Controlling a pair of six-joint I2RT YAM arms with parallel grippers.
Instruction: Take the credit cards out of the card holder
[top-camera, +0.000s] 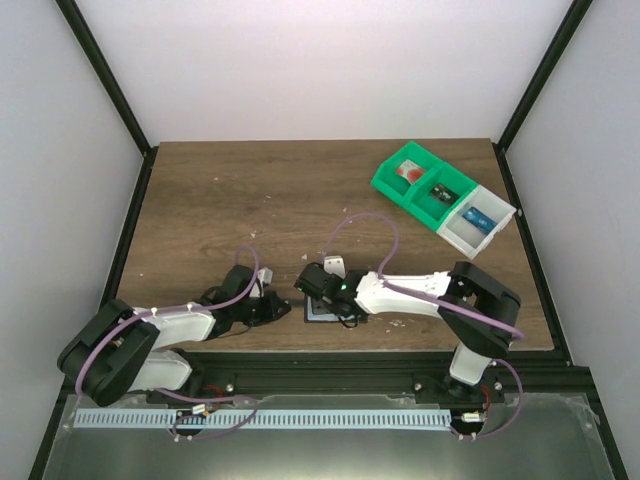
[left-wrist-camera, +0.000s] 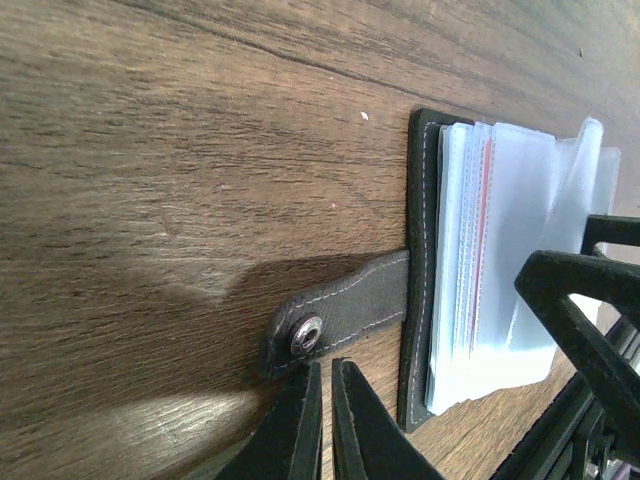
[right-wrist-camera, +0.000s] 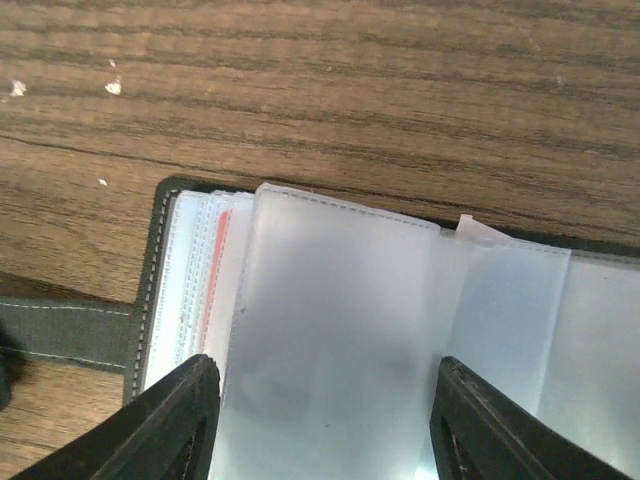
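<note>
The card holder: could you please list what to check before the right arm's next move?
1. Card holder lying open on the table: ok.
2. Right jaws straddling a clear sleeve: ok.
3. Right jaws closed on anything: not ok, they stand apart.
4. Left jaws shut beside the snap strap: ok; pinning it, cannot tell.
5. Card in that sleeve: cannot tell; a red edge shows in sleeves further left.
</note>
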